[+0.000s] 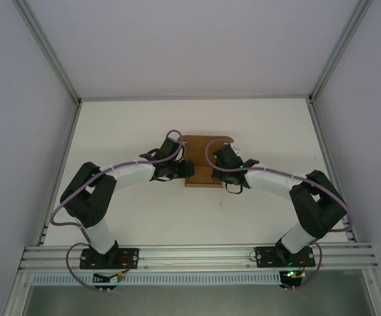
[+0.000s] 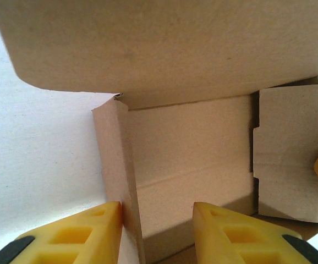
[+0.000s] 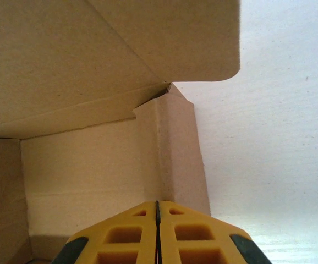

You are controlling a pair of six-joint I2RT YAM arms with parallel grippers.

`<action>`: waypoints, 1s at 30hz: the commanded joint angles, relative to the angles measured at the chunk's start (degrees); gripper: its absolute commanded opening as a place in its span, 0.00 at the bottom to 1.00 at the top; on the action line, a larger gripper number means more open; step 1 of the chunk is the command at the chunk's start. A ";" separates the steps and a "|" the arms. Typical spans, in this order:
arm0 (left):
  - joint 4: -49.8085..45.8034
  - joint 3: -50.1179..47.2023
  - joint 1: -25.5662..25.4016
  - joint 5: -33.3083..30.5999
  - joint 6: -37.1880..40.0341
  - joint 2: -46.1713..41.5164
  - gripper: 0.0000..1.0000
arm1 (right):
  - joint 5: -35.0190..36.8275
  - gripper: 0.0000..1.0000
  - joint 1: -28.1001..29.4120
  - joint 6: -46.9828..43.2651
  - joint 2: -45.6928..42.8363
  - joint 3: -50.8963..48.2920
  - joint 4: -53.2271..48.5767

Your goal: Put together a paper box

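1. While the paper box point(image 1: 200, 148) sat half-formed in the middle of the table point(image 1: 144, 118), its open side faced up and its lid point(image 2: 164, 44) rose at the far edge; the long axis appeared to run left to right.
2. The left gripper point(image 2: 156, 212) stood partly spread astride the left wall point(image 2: 115, 159), probably to hold it upright.
3. The right gripper point(image 3: 157, 204), fingers pressed together, met the right wall point(image 3: 178, 148), apparently bracing it.

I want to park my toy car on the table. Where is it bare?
The table is bare between the paper box and the near rail, and behind the box up to the back wall. It is crowded at the box: the left fingers straddle one side wall, the right fingers are shut beside the other.
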 commanded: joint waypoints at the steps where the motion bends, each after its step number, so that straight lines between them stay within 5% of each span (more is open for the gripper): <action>1: -0.69 1.05 -1.15 0.91 -0.24 -1.11 0.38 | 4.11 0.08 0.81 -0.02 4.53 -0.75 -15.07; 11: -1.14 0.84 -1.28 0.07 -0.08 -1.99 0.38 | 3.22 0.08 1.22 -2.00 5.13 2.21 -14.71; 21: -2.72 0.59 -1.24 -2.66 -0.06 -2.72 0.37 | 3.17 0.30 1.10 -6.60 -10.56 3.21 -10.53; 30: -2.90 1.02 -1.28 -1.88 0.55 -2.83 0.37 | 3.73 0.29 -5.23 -0.87 -19.26 -5.62 -13.66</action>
